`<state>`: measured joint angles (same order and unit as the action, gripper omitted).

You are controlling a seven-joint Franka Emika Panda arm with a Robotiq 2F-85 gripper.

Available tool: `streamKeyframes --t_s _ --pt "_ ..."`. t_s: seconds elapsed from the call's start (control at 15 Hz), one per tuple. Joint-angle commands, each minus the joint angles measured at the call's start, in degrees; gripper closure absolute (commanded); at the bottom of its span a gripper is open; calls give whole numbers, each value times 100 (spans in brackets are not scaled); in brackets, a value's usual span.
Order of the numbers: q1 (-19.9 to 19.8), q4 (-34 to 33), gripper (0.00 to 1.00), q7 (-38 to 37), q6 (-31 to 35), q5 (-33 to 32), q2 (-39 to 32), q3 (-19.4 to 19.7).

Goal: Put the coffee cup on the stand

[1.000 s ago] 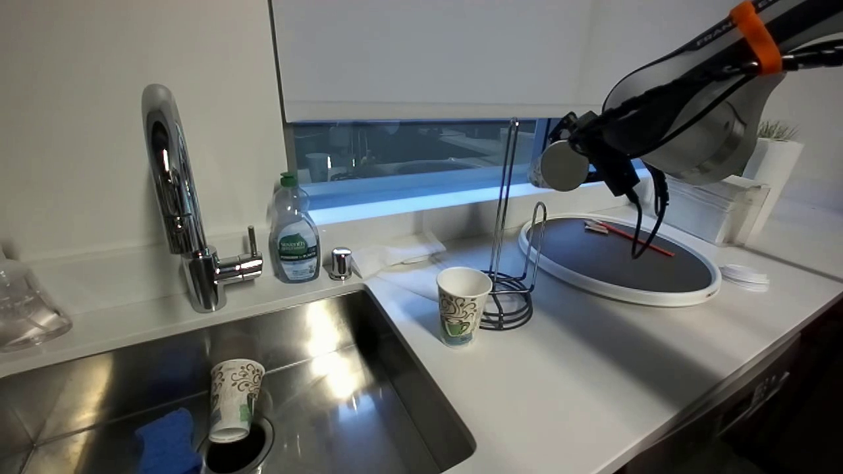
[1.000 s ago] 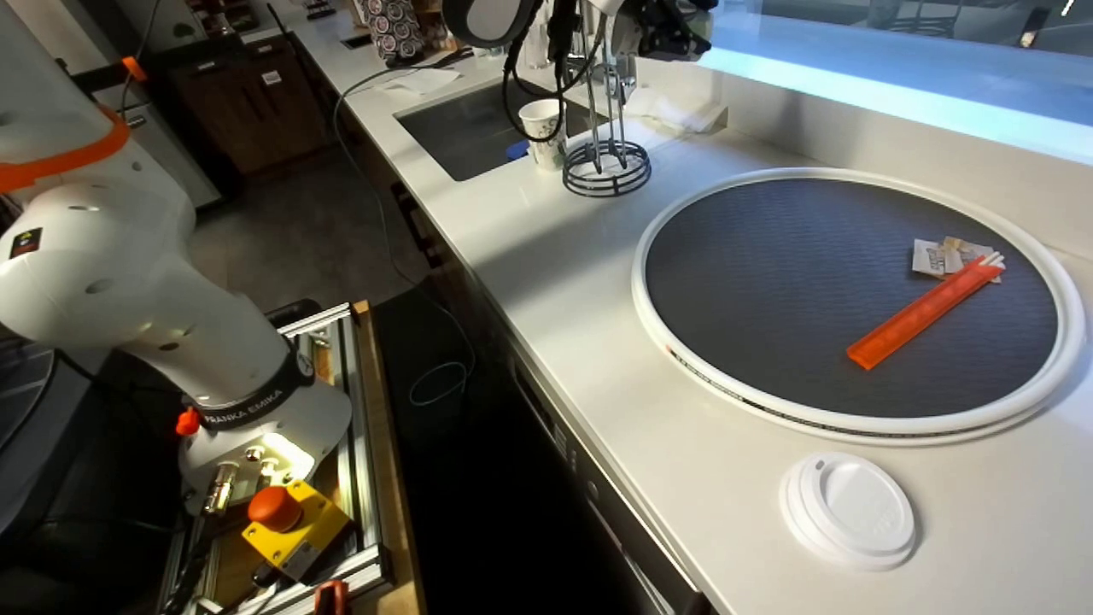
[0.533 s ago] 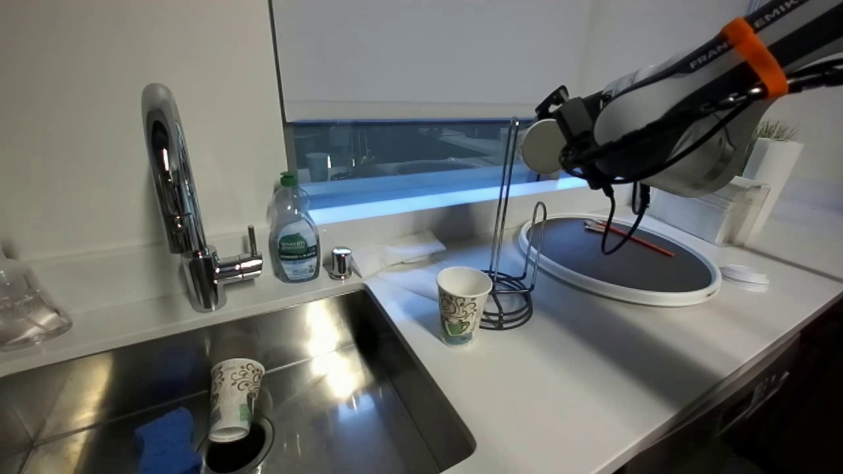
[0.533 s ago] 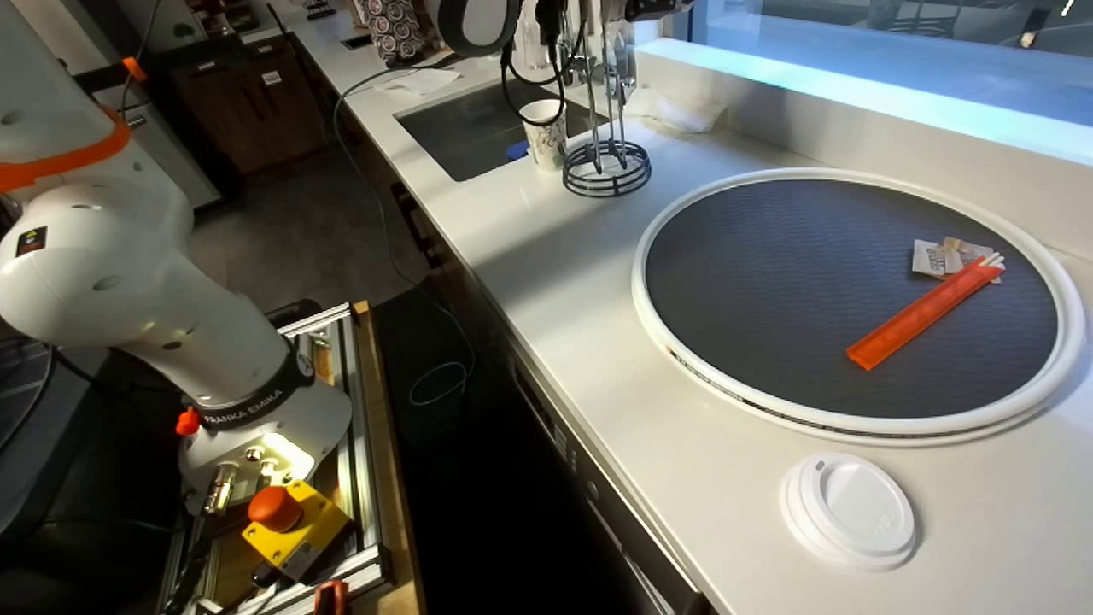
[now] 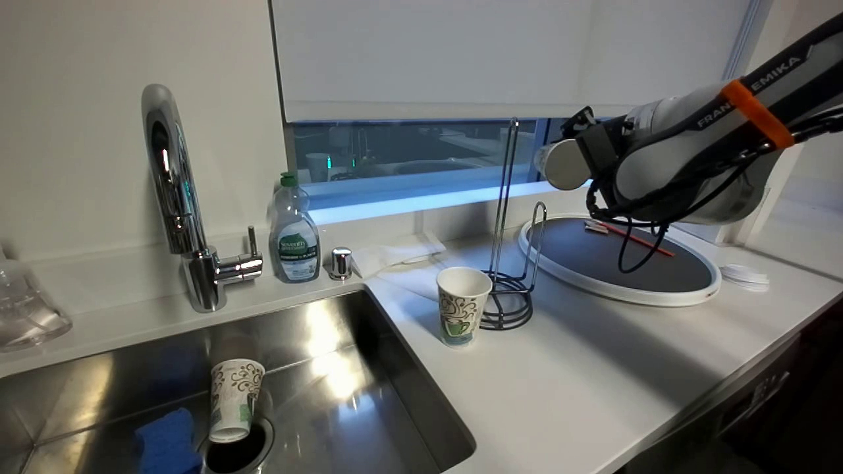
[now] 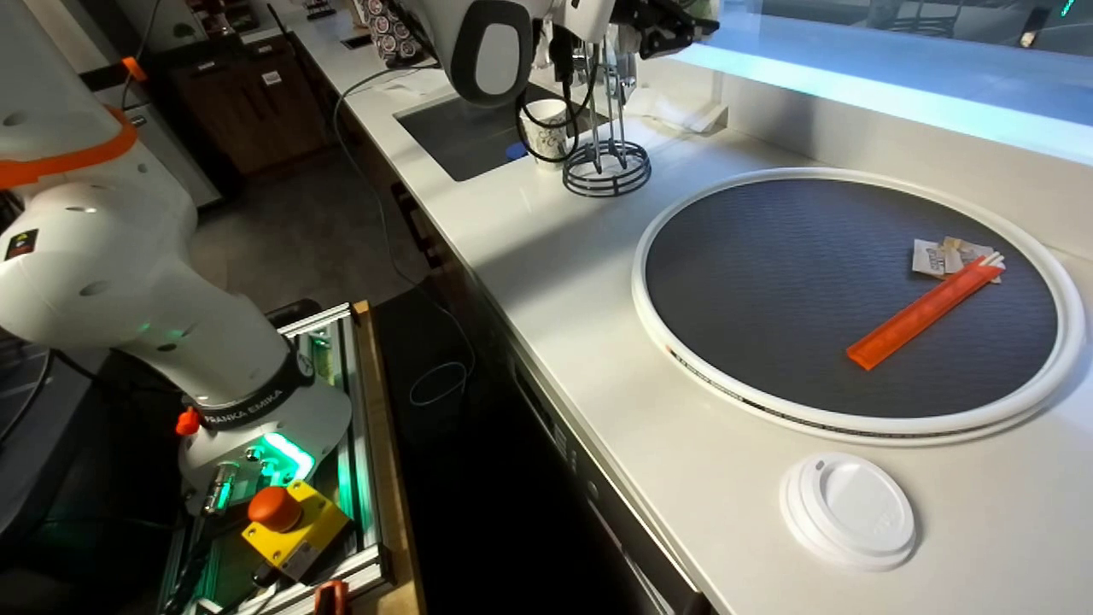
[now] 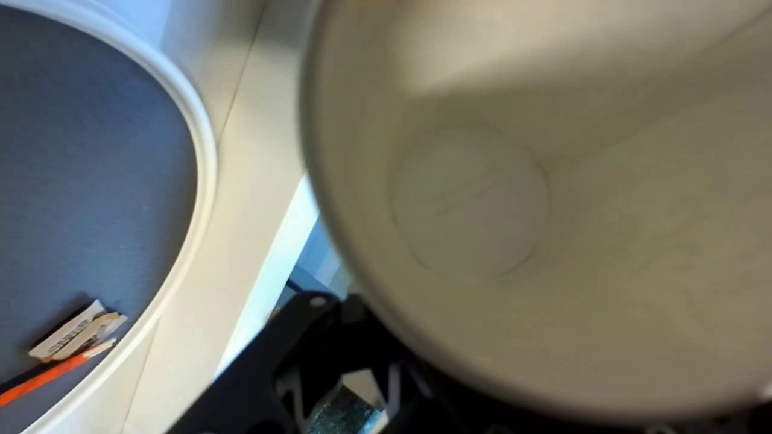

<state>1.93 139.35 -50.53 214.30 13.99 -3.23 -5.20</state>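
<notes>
The coffee cup (image 5: 568, 166) is held tilted on its side above the counter. Its round pale base faces the camera in an exterior view. In the wrist view the cup's inside (image 7: 470, 205) fills much of the picture. My gripper (image 5: 585, 135) is shut on it; a black finger linkage shows at the rim in the wrist view, and the other finger is hidden. The gripper (image 6: 675, 30) also shows at the top of an exterior view. The stand (image 5: 507, 296), a dark wire holder with tall pole, short side loop and round base, stands upright on the counter; its base (image 6: 606, 184) shows too.
A patterned paper cup (image 5: 463, 306) stands right beside the stand's base. Another cup (image 5: 236, 398) lies in the sink (image 5: 421, 388) near a blue sponge (image 5: 168, 438). A round grey tray (image 6: 768, 299) carries an orange packet (image 6: 922, 312). Lids (image 6: 854, 512) and soap bottle (image 5: 296, 243) are farther off.
The held cup moved up and toward the stand's pole, then back away and down, close to its earlier place. The arm's wrist sits lower. The robot's base light turned from white to green.
</notes>
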Motion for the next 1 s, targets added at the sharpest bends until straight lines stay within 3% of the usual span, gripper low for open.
streamKeyframes --t_s 0.0,0.73,0.8,0.93 --pt "-40 33 46 -4 -3 0 7 29" --pt "-66 49 46 -16 -5 0 16 43" --pt "-66 49 71 -16 -5 0 16 43" --pt "50 118 71 398 341 114 20 39"
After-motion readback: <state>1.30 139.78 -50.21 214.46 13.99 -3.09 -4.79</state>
